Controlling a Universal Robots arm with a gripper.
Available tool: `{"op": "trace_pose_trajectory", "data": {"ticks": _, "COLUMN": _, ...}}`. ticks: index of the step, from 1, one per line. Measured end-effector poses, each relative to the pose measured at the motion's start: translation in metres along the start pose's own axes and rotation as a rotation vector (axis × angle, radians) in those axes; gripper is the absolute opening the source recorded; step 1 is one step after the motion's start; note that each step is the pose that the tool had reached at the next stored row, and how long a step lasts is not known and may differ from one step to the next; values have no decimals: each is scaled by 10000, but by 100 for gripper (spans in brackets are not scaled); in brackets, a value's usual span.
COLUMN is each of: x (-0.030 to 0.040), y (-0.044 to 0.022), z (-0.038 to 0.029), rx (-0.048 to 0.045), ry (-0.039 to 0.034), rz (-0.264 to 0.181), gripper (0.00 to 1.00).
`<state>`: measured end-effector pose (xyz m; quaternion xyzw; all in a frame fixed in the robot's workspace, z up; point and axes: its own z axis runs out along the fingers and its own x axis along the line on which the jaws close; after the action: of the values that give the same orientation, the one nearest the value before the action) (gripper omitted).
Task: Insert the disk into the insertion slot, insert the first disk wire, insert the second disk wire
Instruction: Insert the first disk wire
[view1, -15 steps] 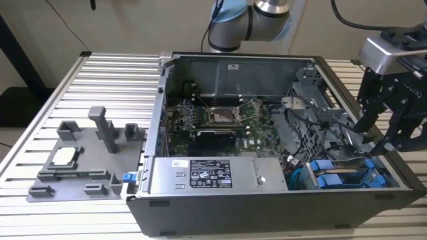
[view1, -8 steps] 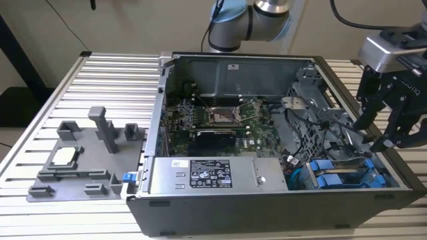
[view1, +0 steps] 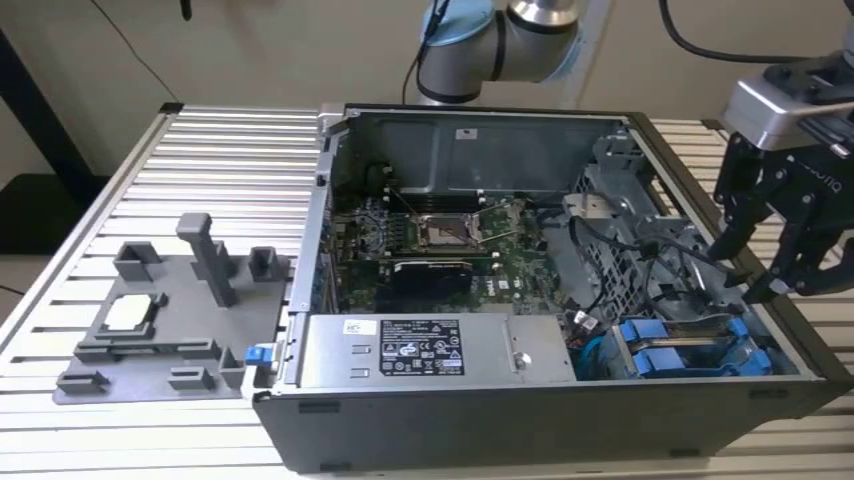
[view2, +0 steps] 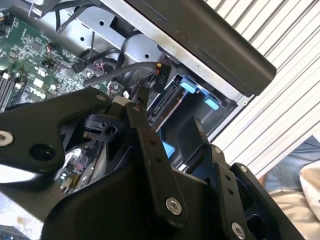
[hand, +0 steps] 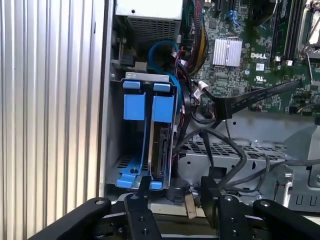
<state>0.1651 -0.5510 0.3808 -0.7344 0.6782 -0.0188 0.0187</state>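
Table: ribbed aluminium table (view1: 214, 160) bears everything.
Case: open black metal computer case (view1: 534, 425) lies on the table.
Fixture: grey plastic holder block (view1: 160, 320) sits beside the case, on the exterior view's left.
Cage: grey sheet-metal drive cage (hand: 147, 76) sits inside the case.
Disk: silver-grey hard drive in a blue plastic carrier (hand: 161, 145) stands in the cage, beside a second blue carrier (hand: 134, 105).
Gripper: black two-finger gripper (view1: 751, 272) hangs above the cage.

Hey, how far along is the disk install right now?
Done: the disk sits in the insertion slot. In hand: nothing; the gripper hangs open near it. Left: the wires; a grey wire reaches toward the disk's end, but I cannot tell whether it is plugged.
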Motion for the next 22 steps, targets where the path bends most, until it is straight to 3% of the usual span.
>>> {"op": "trace_pose_trajectory", "data": {"ticks": 7, "x": -26, "y": -57, "z": 56, "rx": -1, "ry": -1, "rz": -199, "gripper": 53}}
{"op": "trace_pose_trajectory", "data": {"ticks": 18, "x": -40, "y": -177, "z": 105, "rx": 0, "ry": -17, "rz": -542, "gripper": 53}}
{"op": "trace_pose_trajectory", "data": {"ticks": 22, "x": -40, "y": -191, "z": 109, "rx": 0, "ry": -15, "rz": -594, "gripper": 53}}
